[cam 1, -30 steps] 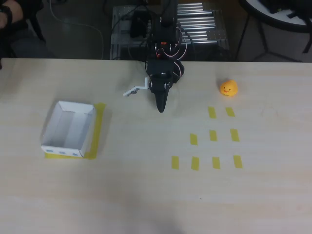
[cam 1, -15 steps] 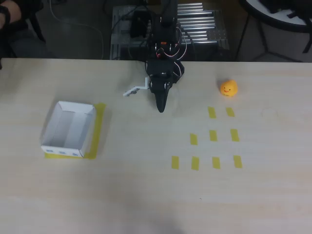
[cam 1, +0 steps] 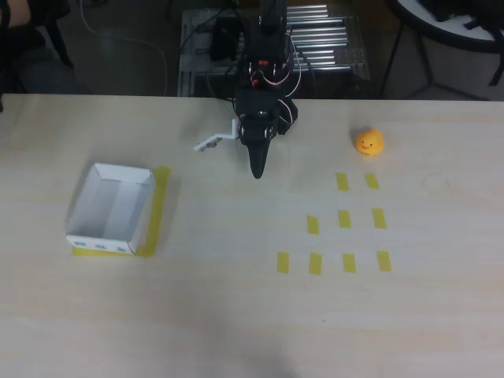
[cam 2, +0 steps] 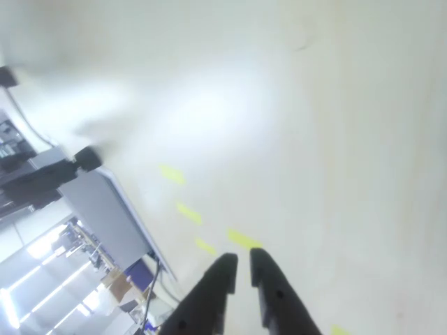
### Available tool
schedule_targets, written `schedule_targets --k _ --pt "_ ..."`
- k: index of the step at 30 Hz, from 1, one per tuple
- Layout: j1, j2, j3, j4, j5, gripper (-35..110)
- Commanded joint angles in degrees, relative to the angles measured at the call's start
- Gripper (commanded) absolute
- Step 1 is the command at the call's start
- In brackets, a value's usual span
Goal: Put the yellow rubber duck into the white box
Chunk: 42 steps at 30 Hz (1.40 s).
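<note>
Gripper (cam 1: pixel 257 169) empty, jaws nearly closed, well apart from duck (cam 1: pixel 368 142) on bare table (cam 1: pixel 236 315), upper right overhead. Box (cam 1: pixel 110 209) far left. Duck likely light, soft, rounded; pinch across body middle.

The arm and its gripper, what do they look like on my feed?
The arm is black, with red and pale cables looped over its upper joints and a small white bracket sticking out to the picture's left. The gripper has two slim, dark, tapering fingers.

wrist view blurred, tool (cam 2: pixel 239 269) base cut off by bottom edge
</note>
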Motion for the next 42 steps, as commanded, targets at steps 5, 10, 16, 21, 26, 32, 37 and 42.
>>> schedule_targets --k 5,10,16,21,26,32,37,42 --pt "1.5 -13.4 -25.9 1.3 -1.4 0" --pt "1.1 -19.0 -34.5 3.3 -4.4 9" --pt "0.0 -22.2 -40.0 9.8 -7.3 42" --pt "0.6 -24.5 -45.1 10.5 -11.1 52" --pt "-1.1 -25.8 -46.7 9.8 -19.2 58" --pt "-11.2 -30.8 -49.7 10.9 -21.5 57" --pt "-22.3 -36.6 -56.5 18.1 -22.3 55" --pt "-33.1 -43.2 -64.2 26.3 -22.9 56"
